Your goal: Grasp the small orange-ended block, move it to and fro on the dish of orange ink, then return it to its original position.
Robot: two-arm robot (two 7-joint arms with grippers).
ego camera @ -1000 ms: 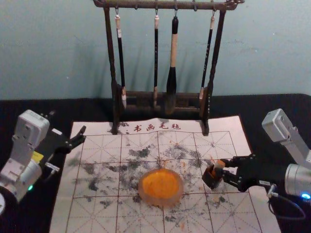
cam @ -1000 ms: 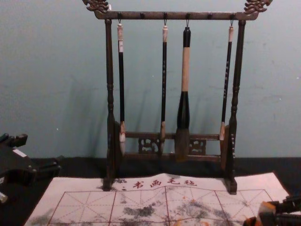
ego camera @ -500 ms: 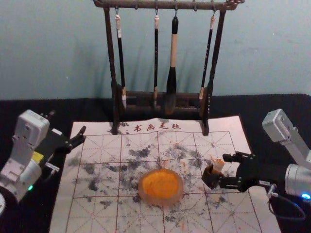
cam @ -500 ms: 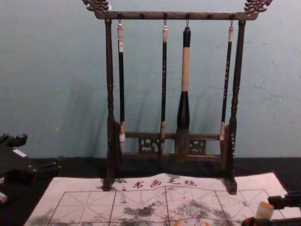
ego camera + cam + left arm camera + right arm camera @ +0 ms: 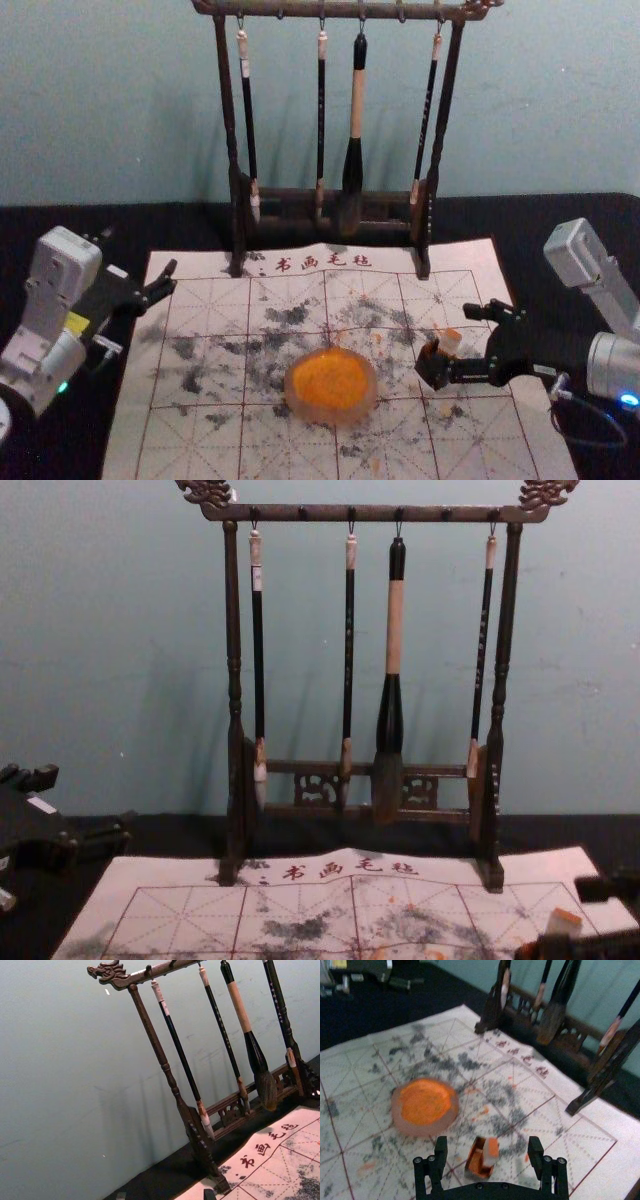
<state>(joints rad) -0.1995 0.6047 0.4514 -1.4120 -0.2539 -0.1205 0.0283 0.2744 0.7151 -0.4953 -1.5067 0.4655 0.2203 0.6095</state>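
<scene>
Right gripper (image 5: 460, 342) spread wide around the orange-ended block (image 5: 491, 1150) in its little box (image 5: 474, 1161), orange ink (image 5: 425, 1102) pooled in the round dish (image 5: 401, 1121), left gripper (image 5: 139, 253) parked far left, spread

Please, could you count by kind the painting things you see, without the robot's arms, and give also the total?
Hanging brushes: 4
Brush rack: 1
Dish of orange ink: 1
Orange-ended block: 1
Small dark open box: 1
Mat: 1
Total: 9
</scene>
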